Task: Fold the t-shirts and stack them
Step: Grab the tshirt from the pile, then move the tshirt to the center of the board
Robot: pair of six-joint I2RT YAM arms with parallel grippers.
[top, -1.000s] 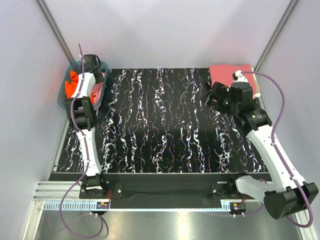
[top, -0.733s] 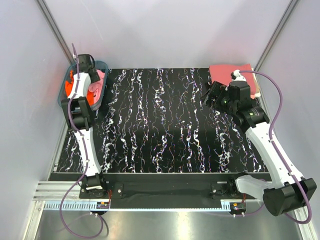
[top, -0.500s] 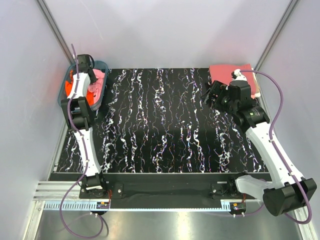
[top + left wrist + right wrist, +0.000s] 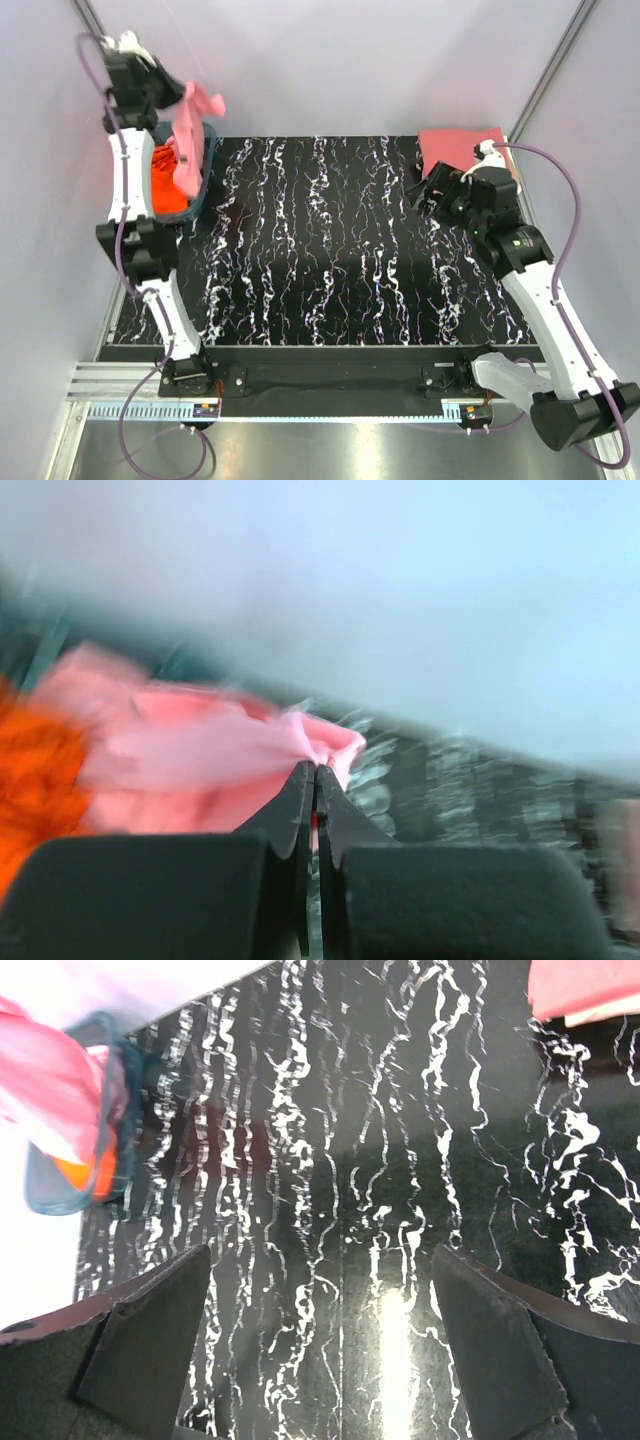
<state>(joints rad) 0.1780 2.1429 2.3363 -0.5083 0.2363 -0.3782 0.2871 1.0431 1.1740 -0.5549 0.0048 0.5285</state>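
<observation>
Pinched fully together, the left gripper had a small bunch of the light pink soft cotton t-shirt between its tips. It hung high above the far left corner, and the rest of the fabric drooped limp toward the basket. Beneath it all lay the black tabletop with white marble veining. The teal plastic basket sat at the table's far left edge, and the pink shirt's lowest part dangled at its rim; whether it touched could not be told. A folded darker rose-red t-shirt lay flat at the far right corner. A crumpled bright orange t-shirt sat inside the basket. The right gripper hovered over the table just beside the folded shirt, its jaws spread wide with nothing between them. The pink shirt looked light and wholly floppy, so from one pinch it would likely hang as a twisted rope and could drag on the basket. Taking a second hold at a shoulder seam or hem corner would probably let both arms spread it flat.
</observation>
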